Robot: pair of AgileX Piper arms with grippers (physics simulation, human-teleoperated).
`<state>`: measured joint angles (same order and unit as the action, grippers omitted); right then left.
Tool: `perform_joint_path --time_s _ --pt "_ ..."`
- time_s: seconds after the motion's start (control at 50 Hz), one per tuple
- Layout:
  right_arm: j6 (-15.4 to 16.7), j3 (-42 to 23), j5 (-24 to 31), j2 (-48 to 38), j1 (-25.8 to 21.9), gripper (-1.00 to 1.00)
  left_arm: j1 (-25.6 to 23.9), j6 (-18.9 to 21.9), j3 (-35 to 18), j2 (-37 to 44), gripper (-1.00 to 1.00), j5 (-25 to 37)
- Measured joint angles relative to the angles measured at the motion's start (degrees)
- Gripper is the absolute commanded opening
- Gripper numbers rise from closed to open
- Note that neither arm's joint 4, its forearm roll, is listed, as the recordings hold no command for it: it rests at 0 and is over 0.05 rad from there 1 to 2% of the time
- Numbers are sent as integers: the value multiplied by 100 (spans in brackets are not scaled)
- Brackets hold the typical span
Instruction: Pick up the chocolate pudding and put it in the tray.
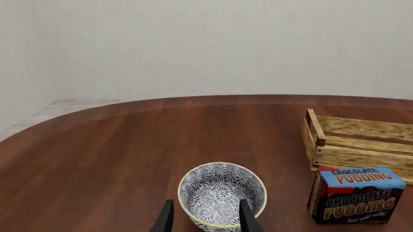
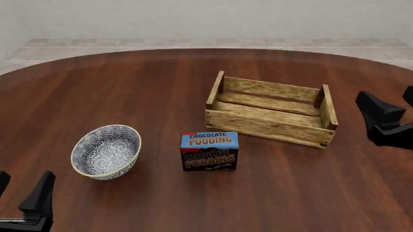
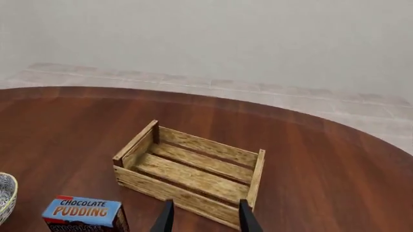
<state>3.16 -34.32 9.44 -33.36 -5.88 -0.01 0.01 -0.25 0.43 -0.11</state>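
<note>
The chocolate pudding (image 2: 209,151) is a small carton with a blue top and a dark brown front. It stands upright on the table just in front of the tray (image 2: 264,126), a light wooden slatted crate with nothing in it. My left gripper (image 2: 24,180) hovers open at the near left, in front of the bowl and well away from the carton. At the right edge my right gripper (image 2: 390,97) is open beside the tray's right end. In the left wrist view the pudding (image 1: 358,193) sits near the tray (image 1: 355,154). The right wrist view shows the tray (image 3: 168,188) beyond the right gripper (image 3: 205,213) and the pudding at the lower left.
A blue-white patterned round bowl (image 2: 106,151) stands left of the carton. In the left wrist view the bowl (image 1: 223,186) lies right ahead of the left gripper (image 1: 206,210). The round brown table (image 2: 129,87) stands on a pale tiled floor.
</note>
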Motion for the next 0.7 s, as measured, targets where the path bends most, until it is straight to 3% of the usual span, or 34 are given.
perform_joint_path --time_s 0.24,0.4,0.56,0.7 --pt "284 -605 213 -361 -162 100 0 0 0 0 100 0" --pt "687 -833 230 -441 -272 100 0 0 0 0 100 0" --pt "1234 -1126 -119 -991 -549 100 0 0 0 0 100 0" --pt "1333 -1468 -216 -1489 -790 100 0 0 0 0 100 0"
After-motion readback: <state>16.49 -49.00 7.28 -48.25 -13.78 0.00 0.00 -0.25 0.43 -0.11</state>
